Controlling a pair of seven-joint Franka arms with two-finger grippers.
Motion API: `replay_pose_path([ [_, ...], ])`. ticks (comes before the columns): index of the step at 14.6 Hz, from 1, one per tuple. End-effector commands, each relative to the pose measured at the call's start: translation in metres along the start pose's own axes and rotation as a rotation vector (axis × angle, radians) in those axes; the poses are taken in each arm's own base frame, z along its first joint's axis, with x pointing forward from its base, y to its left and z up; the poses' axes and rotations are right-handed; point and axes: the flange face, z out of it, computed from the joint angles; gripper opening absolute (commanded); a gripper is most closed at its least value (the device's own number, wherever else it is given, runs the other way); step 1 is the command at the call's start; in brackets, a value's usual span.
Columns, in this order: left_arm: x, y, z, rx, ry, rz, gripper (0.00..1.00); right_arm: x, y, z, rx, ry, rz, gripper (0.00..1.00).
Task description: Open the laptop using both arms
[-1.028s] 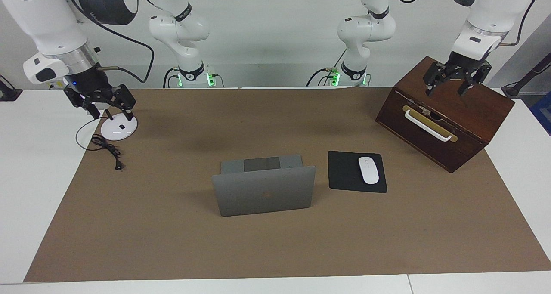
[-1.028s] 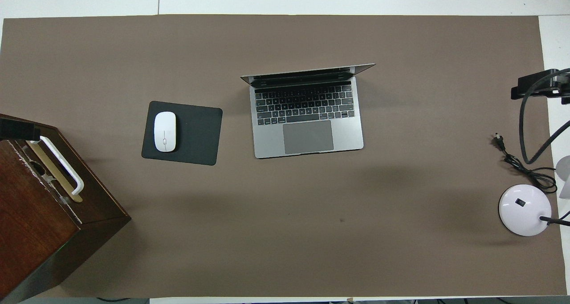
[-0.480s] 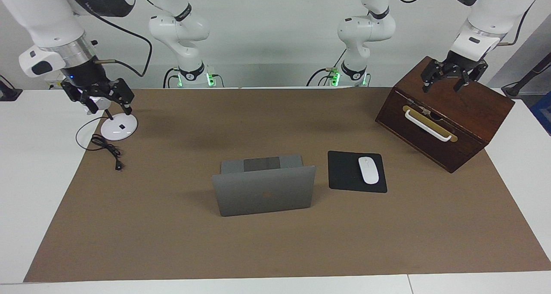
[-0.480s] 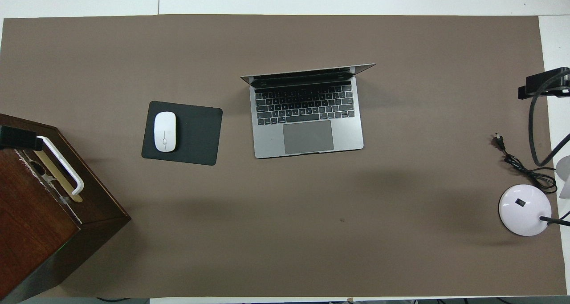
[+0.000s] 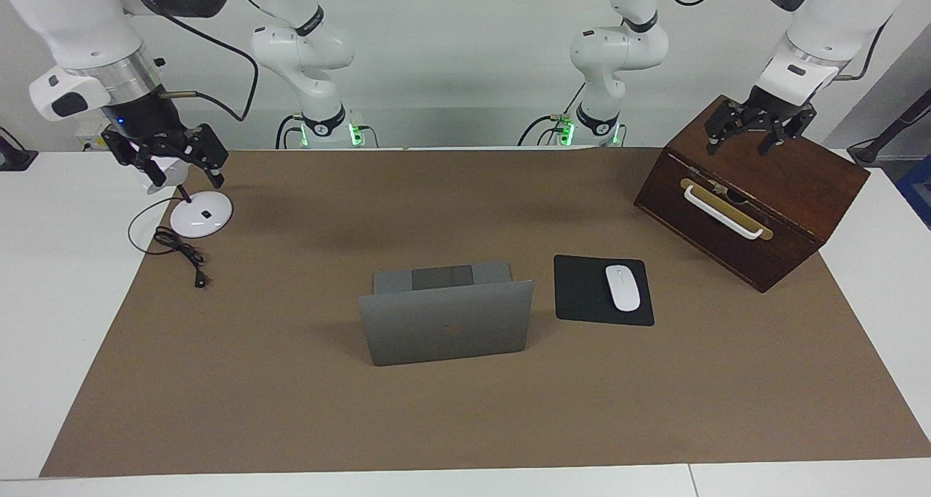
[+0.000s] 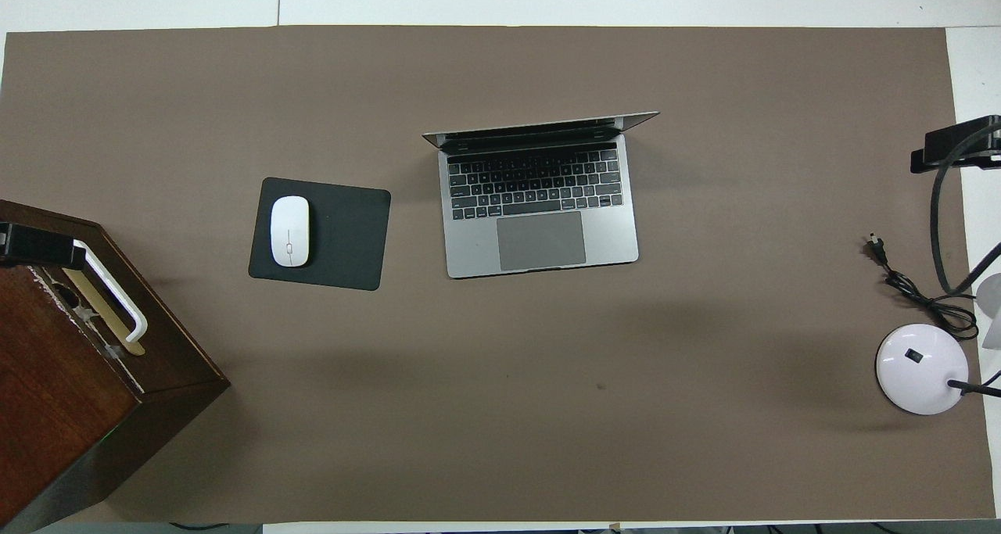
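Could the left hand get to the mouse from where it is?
Probably yes: the left hand hangs open over the wooden box, and nothing stands on the mat between the box and the mouse.

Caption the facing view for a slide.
Laptop open on the mat; left gripper open over the wooden box, right gripper open over the lamp base.

Left gripper raised, jaws apart; right gripper likewise.

No wording can be read anywhere. The only sign is a dark apple logo at the centre of the laptop lid. The keyboard keys carry marks too small to make out.
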Motion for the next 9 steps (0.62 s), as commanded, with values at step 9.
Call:
replay_pose_path([
  [9, 0.0020, 0.0013, -0.0051, -0.006, -0.008, -0.011, 1.00, -0.0002, 0.0041, -0.0054, -0.012, -0.008, -0.008, 1.00],
])
